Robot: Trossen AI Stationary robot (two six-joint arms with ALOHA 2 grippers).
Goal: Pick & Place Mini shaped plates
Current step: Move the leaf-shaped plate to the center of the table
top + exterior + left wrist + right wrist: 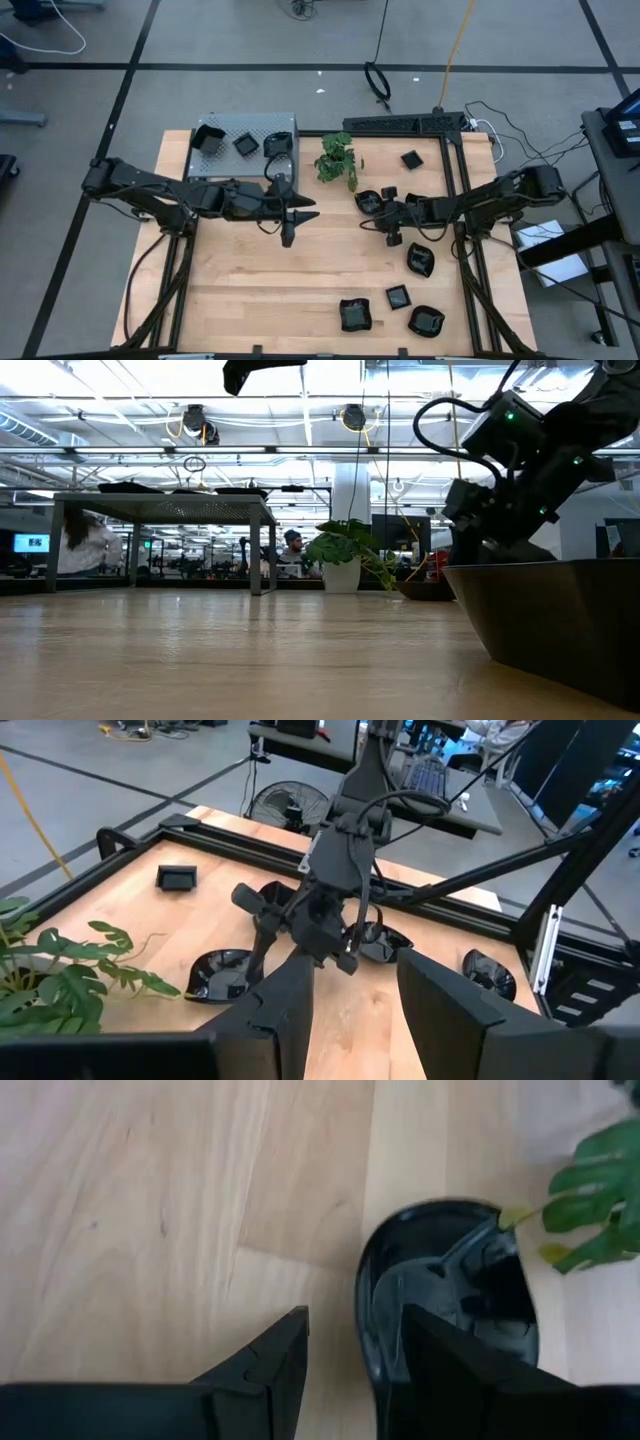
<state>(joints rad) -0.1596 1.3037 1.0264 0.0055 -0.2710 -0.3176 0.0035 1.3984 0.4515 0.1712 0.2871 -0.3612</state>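
Note:
Several small glossy black plates lie on the right half of the wooden table: two near the plant [368,200] [390,190], one farther back [410,158], and several toward the near edge [420,260] [355,315]. More sit on the grey perforated box [245,140]. My right gripper [380,212] [352,1342] is open, pointing down at the plate beside the plant [450,1280]. One finger stands over the plate's hollow, the other outside its rim. My left gripper [298,218] [350,1000] is open and empty above mid-table, facing the right arm. My right gripper comes from above at the rim [366,1315] of the plate beside the plant, one finger on each side of it. The plate lies flat on the table. I cannot tell whether either finger touches it.
A small green leafy plant [338,160] stands just beyond the plate at my right gripper. A black frame [455,180] runs along the table's far and right sides. In the low view one plate [560,620] looms large at the right. People sit in the room behind.

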